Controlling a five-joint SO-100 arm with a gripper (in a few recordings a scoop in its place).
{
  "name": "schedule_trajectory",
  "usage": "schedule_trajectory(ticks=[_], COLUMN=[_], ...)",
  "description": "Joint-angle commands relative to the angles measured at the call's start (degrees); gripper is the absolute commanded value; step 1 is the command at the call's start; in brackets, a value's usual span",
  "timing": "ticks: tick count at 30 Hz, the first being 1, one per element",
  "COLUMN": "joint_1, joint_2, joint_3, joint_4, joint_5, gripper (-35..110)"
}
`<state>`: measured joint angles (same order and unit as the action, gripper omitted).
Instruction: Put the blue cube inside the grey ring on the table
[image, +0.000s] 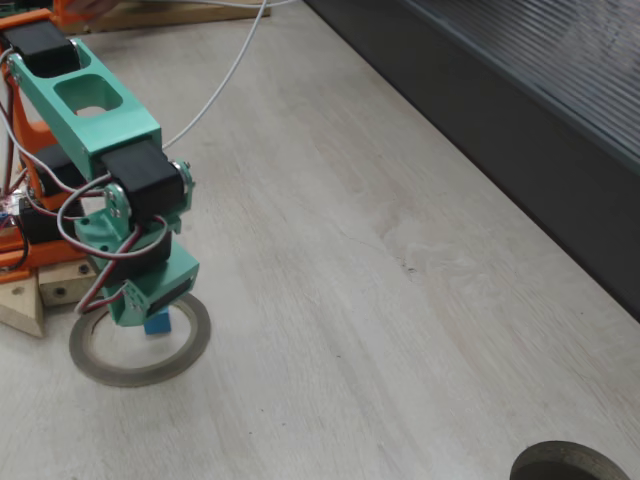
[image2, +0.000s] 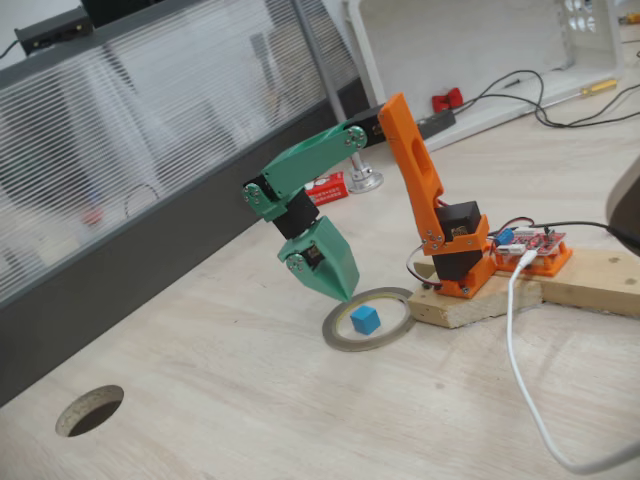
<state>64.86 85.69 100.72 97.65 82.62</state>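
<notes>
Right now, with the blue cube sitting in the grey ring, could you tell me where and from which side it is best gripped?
Grip the blue cube across two opposite side faces, coming straight down from above. It sits flat inside the grey ring, clear of the rim, and its flat parallel faces suit the hand, which hangs just above it. A sideways approach would probably catch the ring.

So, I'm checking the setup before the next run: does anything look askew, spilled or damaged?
Nothing stands out. The blue cube sits flat inside the grey ring, which lies flat on the table. The end effector hovers just above the ring's far edge; it is closed and empty.
</notes>
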Motion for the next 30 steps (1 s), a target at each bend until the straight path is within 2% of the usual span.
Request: schedule_trajectory(ticks=[1,4,19,30], joint_1=[0.53,0.53,0.44,0.53], joint_2=[1.93,1.93,2.46,18.63], joint_3=[-1.14,-3.16,-8.7,-5.98], joint_4=[6.06,12.48,11.43,11.43], joint_5=[0.88,0.88,0.97,0.97], gripper=[0,0,0,0])
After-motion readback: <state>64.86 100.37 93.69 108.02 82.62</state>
